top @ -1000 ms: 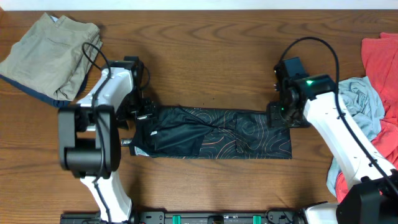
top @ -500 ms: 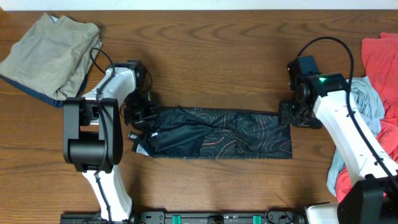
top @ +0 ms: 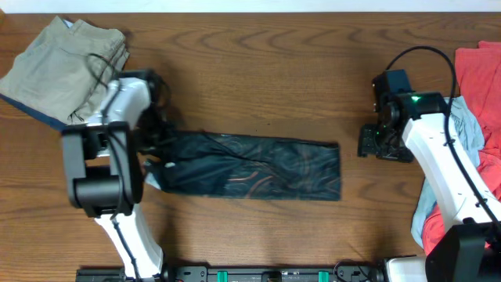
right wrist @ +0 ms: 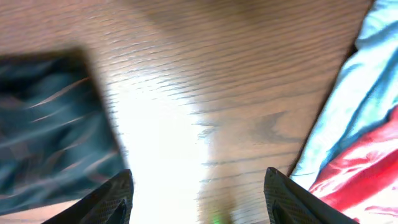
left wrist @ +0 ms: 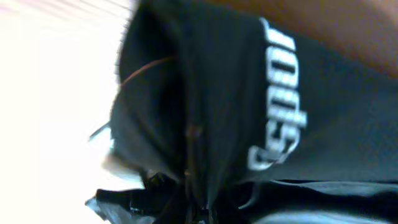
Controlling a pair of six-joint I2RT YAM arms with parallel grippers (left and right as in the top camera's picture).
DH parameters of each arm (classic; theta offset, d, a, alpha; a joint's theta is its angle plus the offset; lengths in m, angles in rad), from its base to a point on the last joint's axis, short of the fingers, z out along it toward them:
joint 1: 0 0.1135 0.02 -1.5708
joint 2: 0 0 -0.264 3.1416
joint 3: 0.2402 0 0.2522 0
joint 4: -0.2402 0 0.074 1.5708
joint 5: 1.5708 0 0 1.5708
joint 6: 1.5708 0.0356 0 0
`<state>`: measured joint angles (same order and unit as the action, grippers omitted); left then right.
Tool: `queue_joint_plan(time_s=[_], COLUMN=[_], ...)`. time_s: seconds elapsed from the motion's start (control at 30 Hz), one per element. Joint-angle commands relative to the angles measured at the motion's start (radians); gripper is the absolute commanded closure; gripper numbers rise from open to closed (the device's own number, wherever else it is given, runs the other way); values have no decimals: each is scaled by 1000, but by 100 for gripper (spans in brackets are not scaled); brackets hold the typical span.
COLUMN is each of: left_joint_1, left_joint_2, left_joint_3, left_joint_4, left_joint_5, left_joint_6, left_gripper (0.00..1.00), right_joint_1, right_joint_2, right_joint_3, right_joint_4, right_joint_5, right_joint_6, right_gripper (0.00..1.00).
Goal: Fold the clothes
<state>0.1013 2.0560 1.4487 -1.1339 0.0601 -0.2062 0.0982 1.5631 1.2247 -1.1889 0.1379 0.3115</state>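
A khaki garment (top: 66, 66) lies folded at the far left corner of the wooden table (top: 266, 70). Near it, the left gripper (top: 156, 146) is clamped tight on the left end of the black jersey (top: 250, 163) — a long folded strip lying flat across the middle. Right of the strip, clear of it, the right gripper (right wrist: 198, 186) hangs over bare wood, fingers spread, holding nothing — beside the pale blue garment (top: 463, 125) and red garment (top: 479, 66)

A black jersey (top: 250, 166) lies as a long folded strip on the wooden table (top: 258, 63), its left end apparently pinched by the left gripper (top: 160, 149), while the right gripper (top: 365, 142) sits apart beyond its right end, near a red garment (top: 481, 70) and a blue-grey garment (top: 466, 129).
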Motion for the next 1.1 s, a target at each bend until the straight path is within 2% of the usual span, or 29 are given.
queue_joint_plan(time_s=[0.0,0.17,0.3,0.4,0.67,0.83,1.07], left_joint_1=[85,160,118,32,-316,-496,-626], left_joint_2=[-88,-173,-242,-282,-269,-234,-185], left_joint_3=[76,182,226,225,222,222,222], left_joint_4=[-23,-116,-188,-198,-199,-193,-187], left_joint_5=[-122,-101,113,169,168,167,167], left_joint_6=[-21,-37,-39,-50,-149,-166,-166], left_gripper=[94,94,94,94,94,94,94], right_joint_1=[-27,-67,-87,-94,-93,-93,-93], right_joint_2=[-3,-3,-3,-3,-3,-3,-3], right_joint_3=[5,5,5,5,5,5,5], right_joint_4=[-2,-6,-5,-5,-9,-15,-16], right_joint_5=[31,31,31,31,31,31,31], right_joint_6=[18,17,17,17,17,17,17], right_gripper=[34,34,35,34,34,34,34])
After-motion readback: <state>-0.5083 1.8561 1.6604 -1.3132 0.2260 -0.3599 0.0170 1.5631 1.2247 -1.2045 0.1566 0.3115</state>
